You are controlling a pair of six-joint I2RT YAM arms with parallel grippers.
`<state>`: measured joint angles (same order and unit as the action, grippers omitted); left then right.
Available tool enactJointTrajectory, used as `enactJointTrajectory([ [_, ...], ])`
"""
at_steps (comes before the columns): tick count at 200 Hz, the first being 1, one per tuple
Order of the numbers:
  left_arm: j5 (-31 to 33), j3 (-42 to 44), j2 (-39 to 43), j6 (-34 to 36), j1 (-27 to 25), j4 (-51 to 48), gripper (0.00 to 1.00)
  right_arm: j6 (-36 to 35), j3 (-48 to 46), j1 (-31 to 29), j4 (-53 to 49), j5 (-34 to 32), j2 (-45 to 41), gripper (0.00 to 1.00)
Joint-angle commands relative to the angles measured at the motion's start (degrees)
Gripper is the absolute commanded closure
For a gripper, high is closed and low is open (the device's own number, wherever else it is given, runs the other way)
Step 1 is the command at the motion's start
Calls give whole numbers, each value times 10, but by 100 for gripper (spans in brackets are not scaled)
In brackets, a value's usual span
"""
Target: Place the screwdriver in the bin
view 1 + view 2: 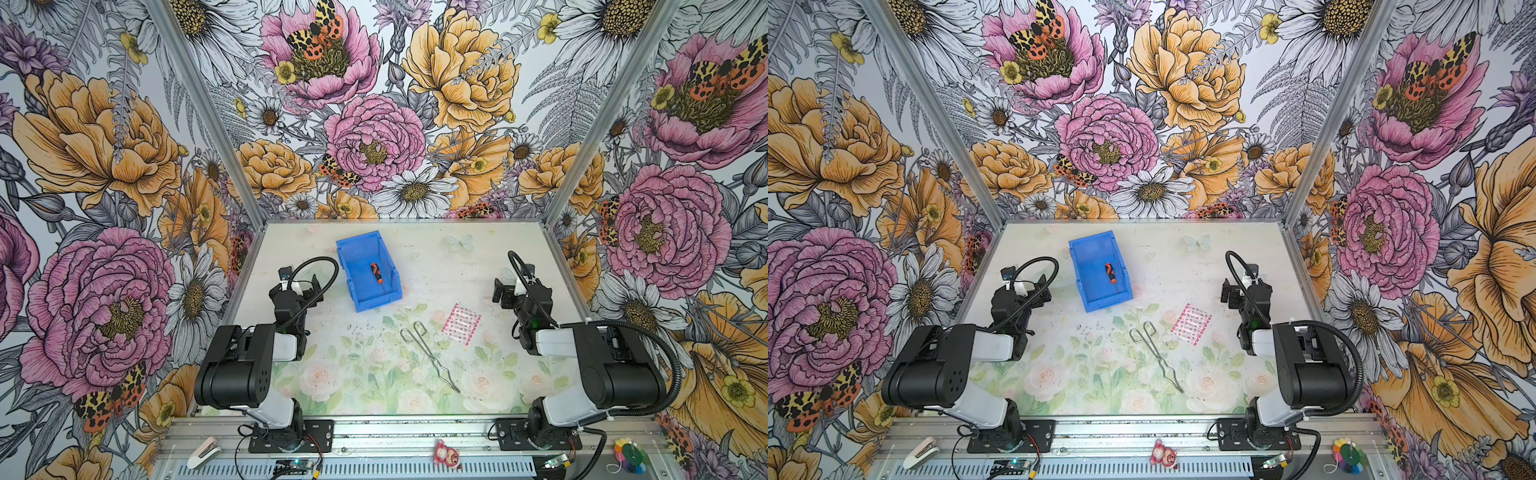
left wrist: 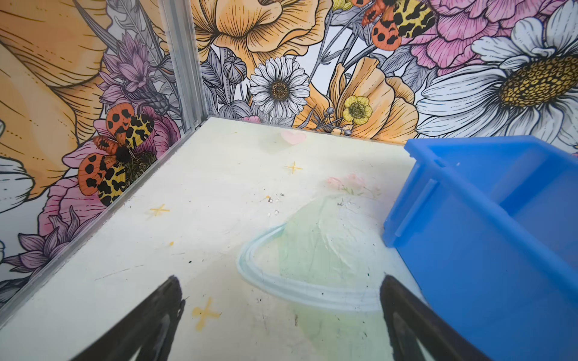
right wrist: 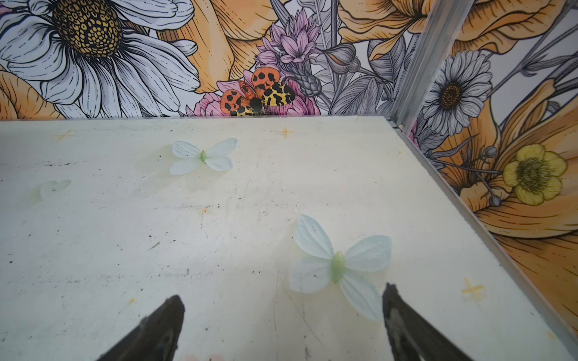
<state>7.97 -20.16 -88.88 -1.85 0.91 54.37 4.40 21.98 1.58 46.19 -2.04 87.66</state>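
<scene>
Closest to the viewer, two robot arms stand bolted to a metal rail (image 1: 415, 428), with a stapler (image 1: 203, 451) lying on it, well in front of the bin (image 1: 361, 249). The blue bin sits toward the back of the bench (image 1: 457, 266). The screwdriver (image 1: 377, 274) lies flat inside the bin, near its right wall, with the shaft pointing at the low front side. The task looks done.

The left pincer (image 2: 280, 281) is spread wide and holds nothing; it hangs low, just beside the bin's left wall. The right pincer (image 3: 281, 293) is also wide open and empty, well to the right of the bin.

The main risk is a knock. If the left arm swings toward the bin, a finger could catch the wall and shove or tip the bin. The screwdriver could then slide out over the cut-down front.

Metal tongs (image 1: 428, 353) lie in front of the bin, well apart from it. A pink packet (image 1: 460, 324) lies in front of the bin and to its right. Neither touches the bin, and nothing lies between either pincer and open bench.
</scene>
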Motion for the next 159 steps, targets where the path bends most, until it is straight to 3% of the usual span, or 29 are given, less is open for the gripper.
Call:
enactJointTrajectory([
  [1, -28, -16, 1, 30, -9, -10, 1, -2, 7, 3, 26, 6, 2, 1],
  [159, -38, -16, 1, 30, -7, -10, 1, -2, 7, 3, 26, 6, 2, 0],
])
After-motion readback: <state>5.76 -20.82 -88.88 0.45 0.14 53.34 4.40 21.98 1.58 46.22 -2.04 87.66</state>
